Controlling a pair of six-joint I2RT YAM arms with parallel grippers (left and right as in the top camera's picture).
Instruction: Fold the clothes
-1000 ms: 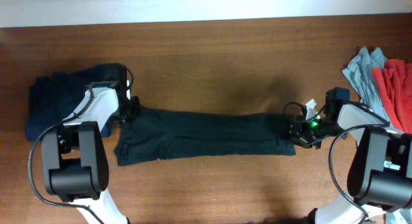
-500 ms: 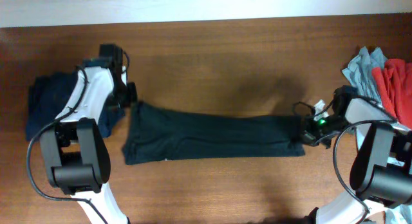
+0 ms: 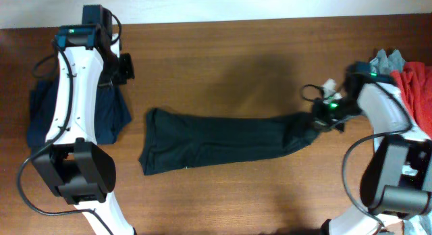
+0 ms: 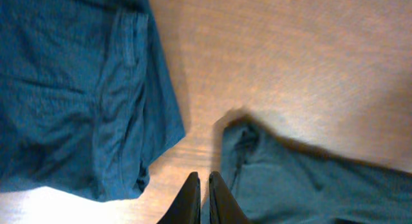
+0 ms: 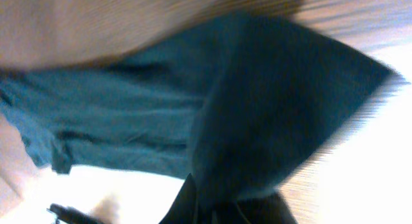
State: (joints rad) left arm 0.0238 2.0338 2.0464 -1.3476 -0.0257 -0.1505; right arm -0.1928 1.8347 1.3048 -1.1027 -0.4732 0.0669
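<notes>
Pinching the R end of the black T-shirt [image 3: 216, 139] w/ my right fingers [image 3: 318, 121], shut tight on the cloth, which bunches up toward them. The rest lies flat as a long folded strip across the middle of the bench [image 3: 236, 53]. My left fingers [image 3: 125, 66] are pressed together, holding nothing, well apart from the shirt's L end, by the navy garment [image 3: 108, 110]. Grey-blue and red clothes [image 3: 405, 76] sit far R.
</notes>
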